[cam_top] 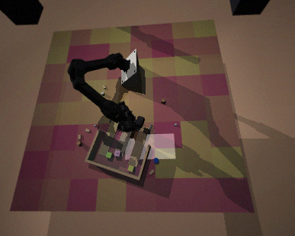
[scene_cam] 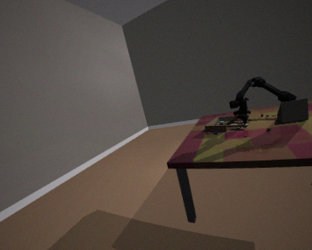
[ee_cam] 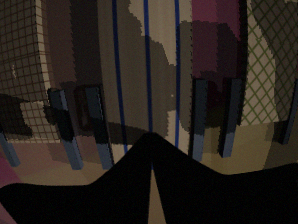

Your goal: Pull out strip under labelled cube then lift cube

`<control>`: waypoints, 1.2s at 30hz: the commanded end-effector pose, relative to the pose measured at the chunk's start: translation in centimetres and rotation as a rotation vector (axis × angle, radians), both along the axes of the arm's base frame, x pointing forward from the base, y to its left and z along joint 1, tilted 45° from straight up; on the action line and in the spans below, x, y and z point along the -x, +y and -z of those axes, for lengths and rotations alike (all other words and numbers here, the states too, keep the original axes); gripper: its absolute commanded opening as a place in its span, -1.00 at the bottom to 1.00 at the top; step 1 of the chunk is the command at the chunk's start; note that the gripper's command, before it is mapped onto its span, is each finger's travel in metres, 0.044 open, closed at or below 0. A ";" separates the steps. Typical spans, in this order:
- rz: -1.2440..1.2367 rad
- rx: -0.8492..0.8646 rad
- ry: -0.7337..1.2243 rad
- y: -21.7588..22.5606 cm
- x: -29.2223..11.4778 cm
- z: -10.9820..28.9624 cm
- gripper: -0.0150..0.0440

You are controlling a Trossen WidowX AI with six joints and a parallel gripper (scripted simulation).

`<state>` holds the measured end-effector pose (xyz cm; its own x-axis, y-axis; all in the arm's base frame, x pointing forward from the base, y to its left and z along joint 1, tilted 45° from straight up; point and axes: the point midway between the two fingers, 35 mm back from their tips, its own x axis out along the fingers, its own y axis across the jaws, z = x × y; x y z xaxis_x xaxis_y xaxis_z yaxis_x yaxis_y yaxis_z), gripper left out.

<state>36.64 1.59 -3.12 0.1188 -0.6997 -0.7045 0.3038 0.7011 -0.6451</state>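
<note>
A shallow wooden tray (cam_top: pixel 91 149) (scene_cam: pixel 214 128) holds several long strips side by side, with small cubes on them. A pale purple cube (cam_top: pixel 117 152), a green cube (cam_top: pixel 109 154) and a yellow-green cube (cam_top: pixel 130 167) lie there; no label is readable. My gripper (cam_top: pixel 127 131) (scene_cam: pixel 240 119) (ee_cam: pixel 149 139) is low at the tray's far end. In the wrist view a tan blue-lined strip (ee_cam: pixel 160 63) runs straight into the closed fingers, and a tan sliver shows between them. The neighbouring strips' end tabs (ee_cam: pixel 96 119) stand free on both sides.
A grey wedge-shaped block (cam_top: pixel 131 72) (scene_cam: pixel 293 111) stands behind the arm. Small loose cubes (cam_top: pixel 163 101) (cam_top: pixel 79 143) and a blue ball (cam_top: pixel 156 161) lie around the tray on the checkered table top. The table's front edge (scene_cam: pixel 247 163) is far from the tray.
</note>
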 end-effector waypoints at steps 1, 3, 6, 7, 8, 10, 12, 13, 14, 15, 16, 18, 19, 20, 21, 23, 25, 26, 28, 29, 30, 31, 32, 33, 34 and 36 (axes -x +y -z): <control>0.010 -0.003 0.018 -0.2 1.1 0.5 -0.49; 0.010 -0.003 0.018 -0.2 1.4 0.6 -0.49; 0.010 -0.003 0.019 -0.1 1.9 0.8 -0.49; 0.010 -0.003 0.019 -0.1 2.0 0.8 -0.49; 0.010 -0.003 0.019 -0.1 2.2 0.9 -0.49; 0.010 -0.003 0.019 -0.1 2.5 0.9 -0.49; 0.010 -0.003 0.019 0.0 2.8 1.0 -0.49; 0.010 -0.003 0.019 0.0 2.9 1.1 -0.49; 0.010 -0.003 0.019 0.0 3.1 1.1 -0.49; 0.010 -0.003 0.019 0.0 3.2 1.2 -0.49; 0.010 -0.003 0.019 0.0 3.3 1.2 -0.49; 0.010 -0.003 0.020 0.1 3.6 1.3 -0.49; 0.010 -0.003 0.020 0.1 3.8 1.3 -0.49; 0.010 -0.003 0.020 0.1 3.9 1.4 -0.49; 0.010 -0.003 0.020 0.1 4.1 1.4 -0.49; 0.010 -0.003 0.020 0.1 4.3 1.5 -0.49; 0.010 -0.003 0.020 0.2 4.6 1.6 -0.49; 0.010 -0.004 0.020 0.2 4.7 1.6 -0.49; 0.010 -0.004 0.020 0.2 5.0 1.7 -0.49; 0.010 -0.004 0.021 0.3 5.2 1.8 -0.49; 0.010 -0.004 0.021 0.3 5.3 1.8 -0.49; 0.010 -0.004 0.021 0.3 5.5 1.8 -0.49; 0.010 -0.004 0.021 0.3 5.6 1.9 -0.49; 0.010 -0.004 0.021 0.3 5.8 1.9 -0.49; 0.010 -0.004 0.021 0.4 5.9 2.0 -0.49; 0.010 -0.004 0.021 0.4 6.2 2.1 -0.49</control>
